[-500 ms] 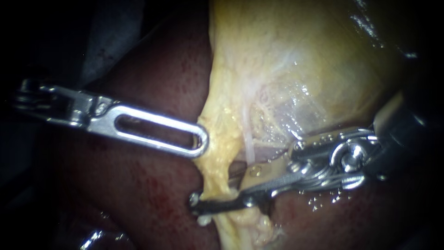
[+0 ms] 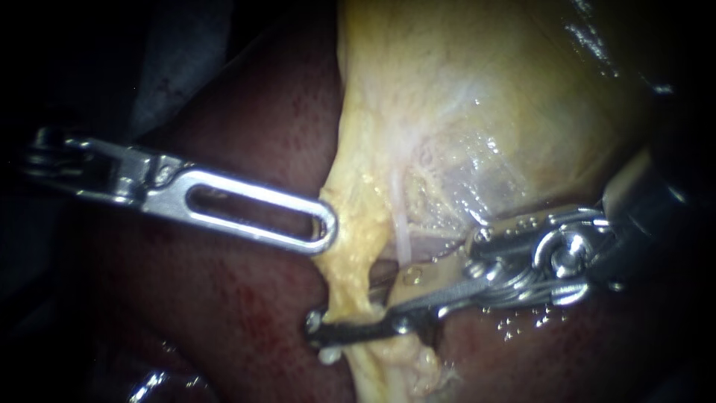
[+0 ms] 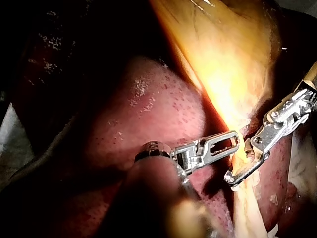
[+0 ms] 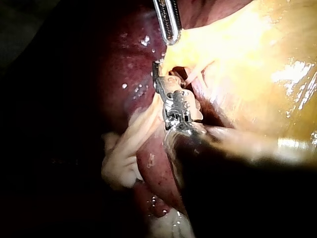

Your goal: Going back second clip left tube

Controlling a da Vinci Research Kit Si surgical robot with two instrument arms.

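Quick status from my console: in the endoscope view my left instrument [image 2: 324, 227] comes in from the left edge and sits across the middle-left of the frame. Its slotted jaws lie flat together, and the tip is pinched onto the left edge of the left tube [image 2: 350, 276], the thick yellow fatty strand hanging down from the gallbladder [image 2: 485, 97]. The gallbladder itself fills the upper right of the frame, all pale and shiny. My right instrument [image 2: 347, 310] reaches in from the right edge, low in the frame, and its jaws are apart and gripping nothing. The dark lower jaw lies across the front of the left tube near the bottom centre, and the other jaw passes behind it, so the strand sits in the gap. A thinner pale tube [image 2: 400, 231] runs just right of the yellow one, above the right instrument's hinge. Dark red liver [image 2: 246, 313] sits behind everything on the left and along the bottom. In the left wrist view the left instrument [image 3: 230, 144] looks the same, jaws together with the tip at the yellow strand and the right instrument [image 3: 240, 166] just beside it. In the right wrist view the right instrument [image 4: 161, 74] sits at the strand with the left instrument [image 4: 168, 25] just ahead of it. I can't make out a clip for sure in any view.
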